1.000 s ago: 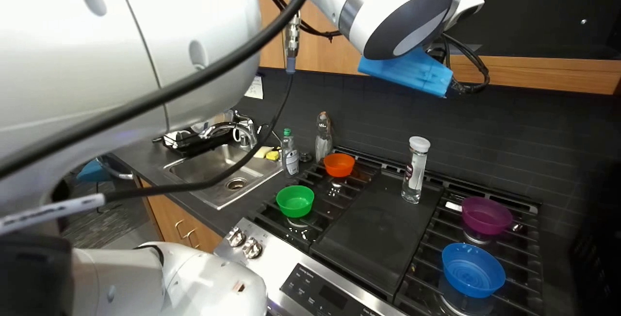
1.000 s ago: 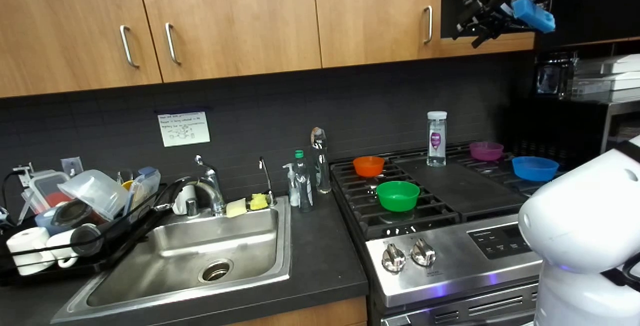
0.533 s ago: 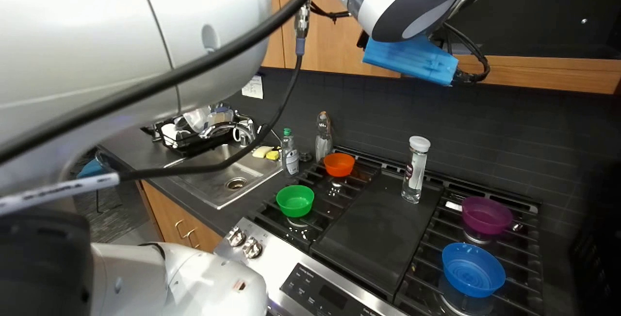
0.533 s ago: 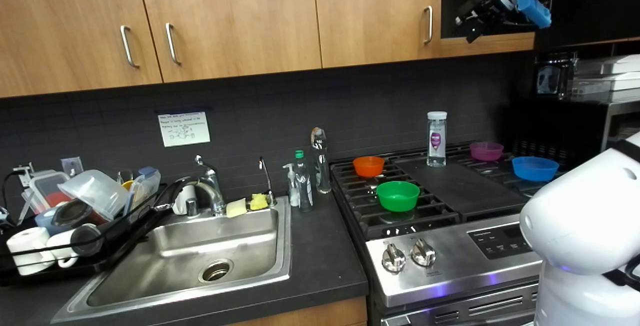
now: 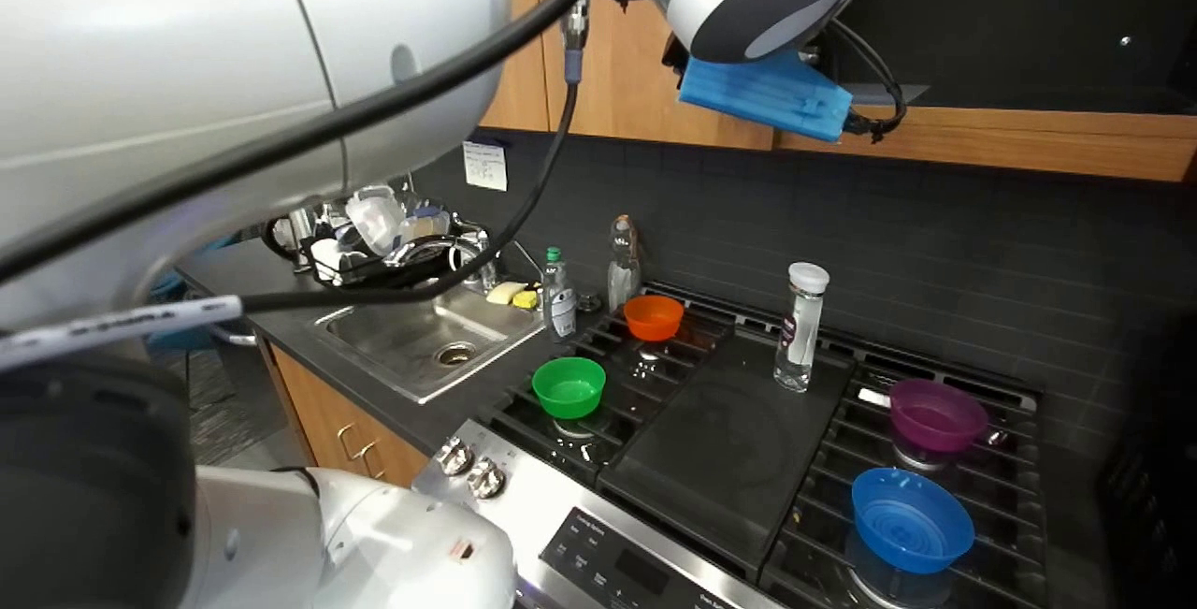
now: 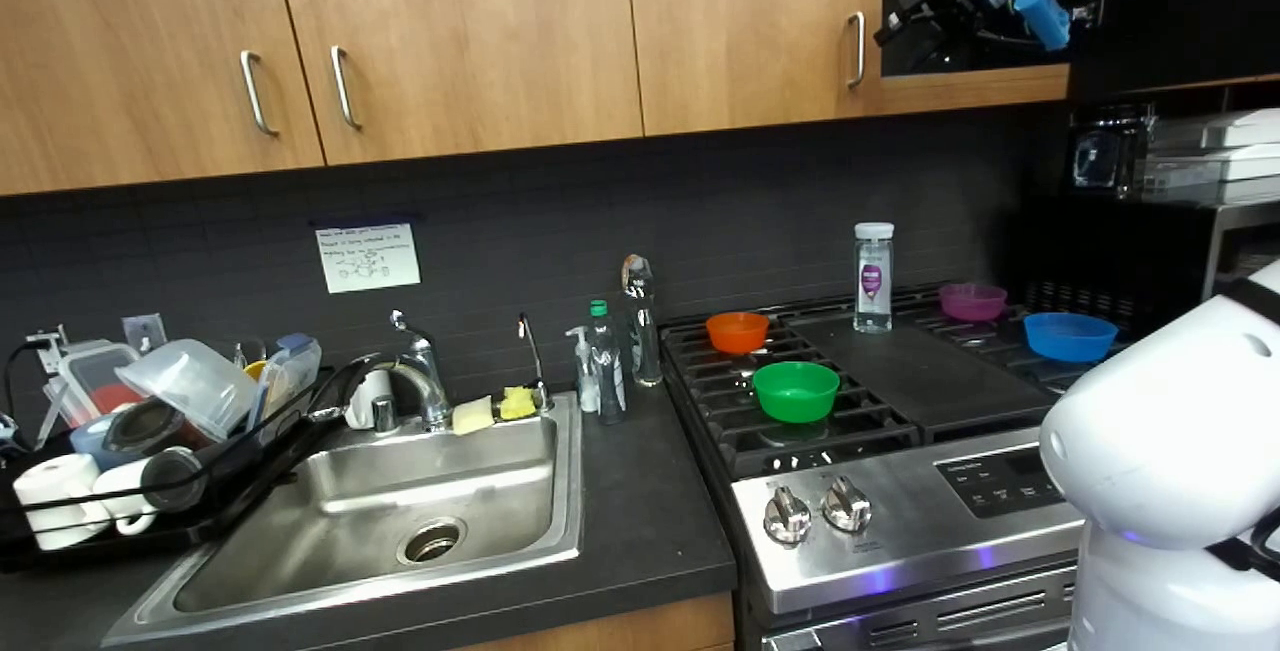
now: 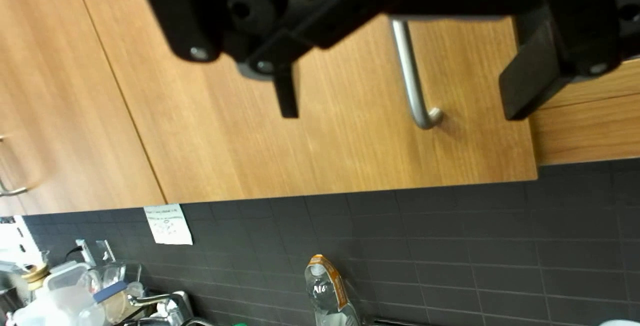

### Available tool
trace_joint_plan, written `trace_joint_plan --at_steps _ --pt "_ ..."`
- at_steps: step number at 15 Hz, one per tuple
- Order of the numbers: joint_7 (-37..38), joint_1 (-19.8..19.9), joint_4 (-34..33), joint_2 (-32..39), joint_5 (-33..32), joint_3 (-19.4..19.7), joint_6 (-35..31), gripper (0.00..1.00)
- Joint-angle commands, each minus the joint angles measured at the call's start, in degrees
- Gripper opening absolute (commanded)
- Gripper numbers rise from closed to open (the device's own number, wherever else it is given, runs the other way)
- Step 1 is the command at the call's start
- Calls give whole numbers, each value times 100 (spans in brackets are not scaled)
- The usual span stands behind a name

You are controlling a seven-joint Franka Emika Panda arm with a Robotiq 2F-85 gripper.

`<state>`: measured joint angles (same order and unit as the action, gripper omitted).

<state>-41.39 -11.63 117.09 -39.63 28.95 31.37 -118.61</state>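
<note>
Wrist view: gripper [image 7: 402,105] held nothing, jaws spread wide. Cabinet handle [image 7: 412,74] showed in the gap between them, bar tilted, top end hidden behind the gripper; no contact showed. My read on the step: free-air positioning at the handle. A grip there would've called for squaring the jaws to the bar, then straddling it.

In an exterior view: gripper appeared beside that handle, high over the stove [image 6: 900,551]. Green bowl [image 6: 797,392], orange bowl [image 6: 738,332], purple bowl [image 6: 973,302] and blue bowl [image 6: 1070,337] sat on it, well below, not in the way.

In an exterior view: wrist link [image 5: 785,1] and blue block [image 5: 765,96] hid the jaws; black cable [image 5: 421,80] looked like a snag risk. White-capped bottle [image 5: 800,333] stood upright between the bowls.
</note>
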Motion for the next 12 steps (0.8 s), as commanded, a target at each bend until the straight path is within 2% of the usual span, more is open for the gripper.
trace_joint_plan --at_steps 1,7,12 --pt "-194 145 56 3 146 -306 -154 100" --pt "-346 68 211 -43 329 -551 -829 100" --pt "-722 -63 300 -13 626 -587 -1189 100"
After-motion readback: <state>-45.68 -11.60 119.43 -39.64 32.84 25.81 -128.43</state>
